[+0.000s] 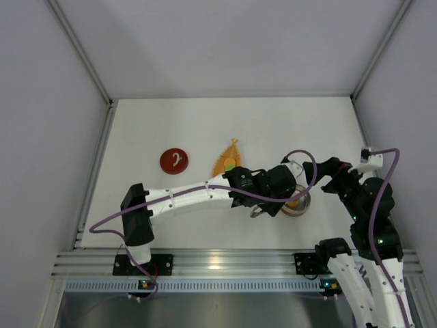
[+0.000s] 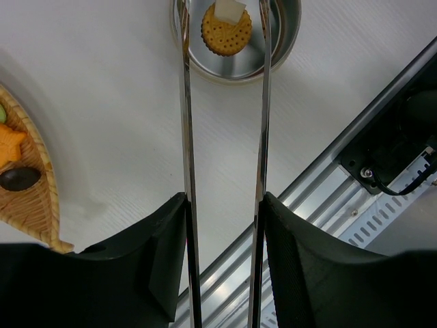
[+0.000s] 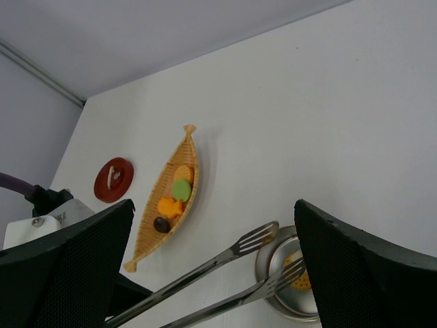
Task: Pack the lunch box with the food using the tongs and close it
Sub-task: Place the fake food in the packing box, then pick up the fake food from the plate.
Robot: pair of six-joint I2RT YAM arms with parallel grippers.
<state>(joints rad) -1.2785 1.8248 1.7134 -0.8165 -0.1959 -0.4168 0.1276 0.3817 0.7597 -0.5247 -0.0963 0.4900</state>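
My left gripper (image 2: 225,198) is shut on the tongs (image 2: 186,137), its fingers pressing the two silver arms. The tongs' tips stand apart over the steel lunch box (image 2: 287,27). A round brown biscuit with a white piece (image 2: 226,34) lies inside the box, free of the tips. More food, a green piece (image 3: 181,189), an orange piece (image 3: 168,206) and a dark one (image 3: 161,224), lies in the orange tray (image 3: 147,236). The red lid (image 1: 175,161) rests left of the tray. My right gripper (image 3: 213,205) hangs open just right of the lunch box (image 1: 298,203), holding nothing.
The aluminium rail (image 2: 328,198) at the table's near edge runs close to the lunch box. The left arm (image 1: 198,197) stretches across the front of the table. Grey walls (image 1: 54,102) enclose the white table on three sides.
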